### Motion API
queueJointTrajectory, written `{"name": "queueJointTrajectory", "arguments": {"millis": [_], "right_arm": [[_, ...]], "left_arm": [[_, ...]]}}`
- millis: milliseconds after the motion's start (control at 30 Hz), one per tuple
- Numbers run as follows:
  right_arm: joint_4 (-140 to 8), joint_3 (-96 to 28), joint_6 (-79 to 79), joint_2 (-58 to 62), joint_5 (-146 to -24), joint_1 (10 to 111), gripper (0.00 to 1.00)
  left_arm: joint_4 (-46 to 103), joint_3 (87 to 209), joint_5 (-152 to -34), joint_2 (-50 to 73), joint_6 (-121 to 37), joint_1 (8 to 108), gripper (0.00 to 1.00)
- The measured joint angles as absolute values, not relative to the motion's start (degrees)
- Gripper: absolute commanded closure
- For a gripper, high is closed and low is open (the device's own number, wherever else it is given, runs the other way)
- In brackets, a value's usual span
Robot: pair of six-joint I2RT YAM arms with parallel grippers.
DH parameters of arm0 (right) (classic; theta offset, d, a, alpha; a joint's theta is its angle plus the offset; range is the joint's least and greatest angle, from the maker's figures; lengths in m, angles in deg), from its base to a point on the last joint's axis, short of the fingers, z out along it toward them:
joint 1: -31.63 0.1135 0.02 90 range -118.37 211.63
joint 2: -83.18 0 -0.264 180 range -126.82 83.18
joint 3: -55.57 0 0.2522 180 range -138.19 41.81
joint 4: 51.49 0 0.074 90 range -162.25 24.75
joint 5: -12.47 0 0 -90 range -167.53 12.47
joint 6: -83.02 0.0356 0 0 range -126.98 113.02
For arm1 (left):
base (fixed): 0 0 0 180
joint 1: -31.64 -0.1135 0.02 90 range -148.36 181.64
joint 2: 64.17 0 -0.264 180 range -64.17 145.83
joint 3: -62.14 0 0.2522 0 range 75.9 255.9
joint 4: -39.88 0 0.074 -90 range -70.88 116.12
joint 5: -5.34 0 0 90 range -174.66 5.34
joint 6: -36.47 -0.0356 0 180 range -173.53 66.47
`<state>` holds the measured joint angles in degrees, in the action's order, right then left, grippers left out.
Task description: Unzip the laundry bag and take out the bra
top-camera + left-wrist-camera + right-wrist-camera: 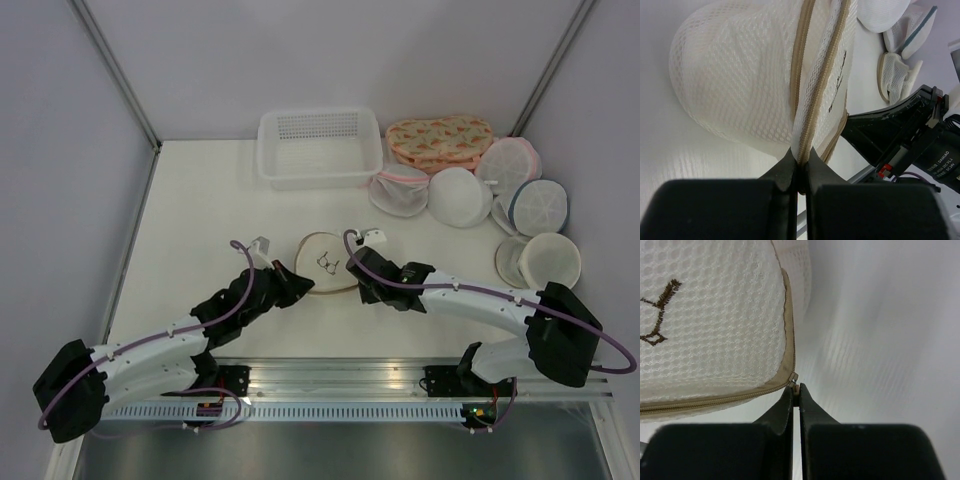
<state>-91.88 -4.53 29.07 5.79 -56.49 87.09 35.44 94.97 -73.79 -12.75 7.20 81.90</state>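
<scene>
Laundry bag (326, 262) sits mid-table btwn both arms. L gripper (801, 165) pinched shut on its zip seam (816, 100). R gripper (796, 392) closed on what looks like the zip pull (794, 381). Mesh seems soft, light, floppy, so I'd anchor the seam and tug gently.

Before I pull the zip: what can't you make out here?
- Bra: unseen in every view; laundry bag mesh hides contents.
- Zip pull: right wrist view, too small at right gripper's tips to confirm a grip.
- Bag's side rims: top view, covered by left gripper and right gripper.
</scene>
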Motion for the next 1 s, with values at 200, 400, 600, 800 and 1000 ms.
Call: {"name": "queueJointTrajectory", "arguments": {"millis": [200, 400, 600, 800, 1000], "right_arm": [[-90.65, -4.49, 28.17, 4.26, -57.35, 86.26, 0.99], [-87.75, -2.39, 26.53, 6.38, -62.77, 85.28, 0.99], [-84.03, -0.64, 26.18, 8.92, -68.89, 85.30, 1.00], [-80.80, 0.38, 26.16, 9.09, -75.03, 85.30, 1.00], [-74.09, 0.86, 26.03, 8.24, -83.07, 85.30, 1.00]], "left_arm": [[37.87, 97.57, -75.56, -7.07, 1.80, 79.74, 0.98], [43.16, 103.06, -78.84, 3.78, -5.41, 74.97, 0.98], [43.44, 105.46, -80.28, 7.25, -8.27, 71.15, 0.15], [38.15, 102.36, -76.96, -4.01, -6.06, 70.86, 0.03], [34.68, 97.94, -78.97, -14.98, -0.36, 71.04, 0.00]]}}
